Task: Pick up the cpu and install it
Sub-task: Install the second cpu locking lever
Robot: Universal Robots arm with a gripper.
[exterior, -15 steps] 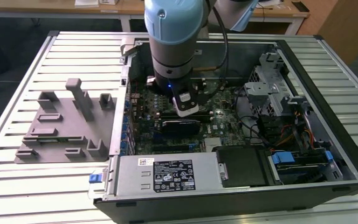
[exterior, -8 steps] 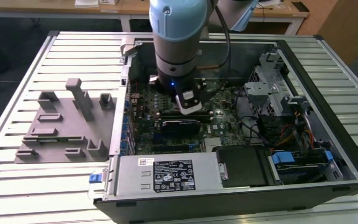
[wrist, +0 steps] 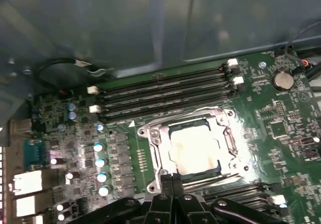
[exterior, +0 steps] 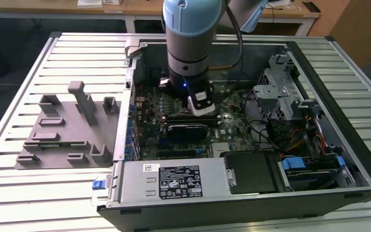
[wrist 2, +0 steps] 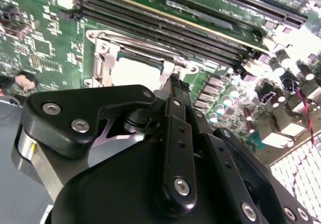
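1. Cpu (wrist: 196,150): pale square plate, lies flat in the metal socket frame (wrist: 150,142) on the motherboard (wrist: 281,118); in the second wrist view it is partly hidden behind the claw body, w/ a pale patch visible (wrist 2: 136,73).
2. Surroundings: memory slots (wrist: 165,91) run along one side of the frame, capacitors (wrist: 100,161) beside it; in the exterior view the arm (exterior: 189,43) blocks the socket inside the open PC case (exterior: 340,140) on the slatted desk (exterior: 76,53); grey fixture (exterior: 63,130) on the exterior view's left.
3. Claw (wrist: 172,180): fingertips together, nothing between; tips at the frame edge, just beside the cpu.

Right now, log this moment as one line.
claw: shut, empty, at socket edge | cpu: seated in socket | case: open
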